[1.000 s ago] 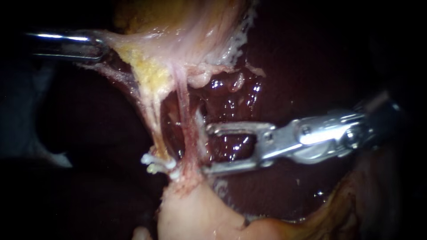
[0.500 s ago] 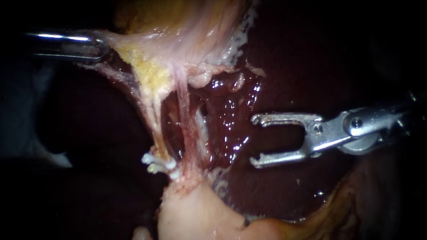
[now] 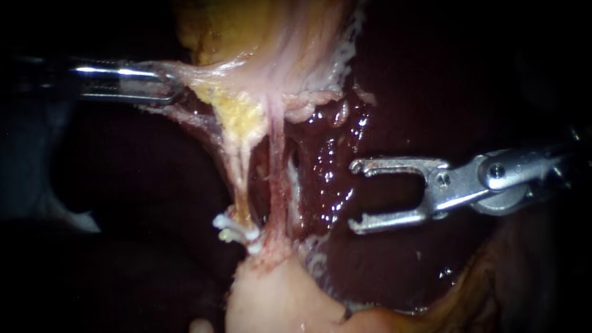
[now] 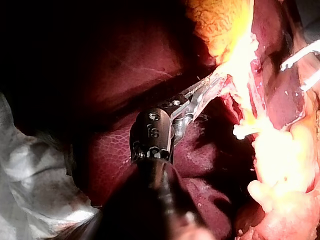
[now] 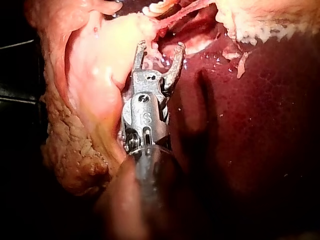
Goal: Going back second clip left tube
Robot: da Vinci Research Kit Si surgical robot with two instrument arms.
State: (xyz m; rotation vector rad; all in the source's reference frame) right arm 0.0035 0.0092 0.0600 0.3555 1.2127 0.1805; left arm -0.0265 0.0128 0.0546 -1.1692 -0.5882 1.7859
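Note:
Two thin tubes run down from stretched pale tissue (image 3: 265, 80) to a pale mass (image 3: 271, 296). The left tube (image 3: 242, 179) is yellowish and carries a white clip (image 3: 236, 232) at its lower end. The right tube (image 3: 279, 179) is reddish. My left instrument (image 3: 168, 86) is shut on the edge of the pale tissue and holds it taut; the left wrist view shows the same grip (image 4: 207, 90) and the clip (image 4: 243, 131). My right instrument (image 3: 353, 196) is open and empty over the liver (image 3: 333, 154), well right of the tubes. Its open jaws (image 5: 160, 48) stop short of the clip (image 5: 157, 7).
Dark red liver (image 3: 431, 92) fills the background. Yellow fatty tissue (image 3: 213, 31) hangs above the tubes. A knobbly yellowish fold (image 5: 70, 150) lies beside my right instrument's shaft. Pale cloth (image 4: 35, 170) lies beside my left instrument's shaft.
My right instrument drew back to the right, from beside the tubes to over the liver, jaws still open. My left instrument then shifted right with the tissue, so the tubes stand more upright.

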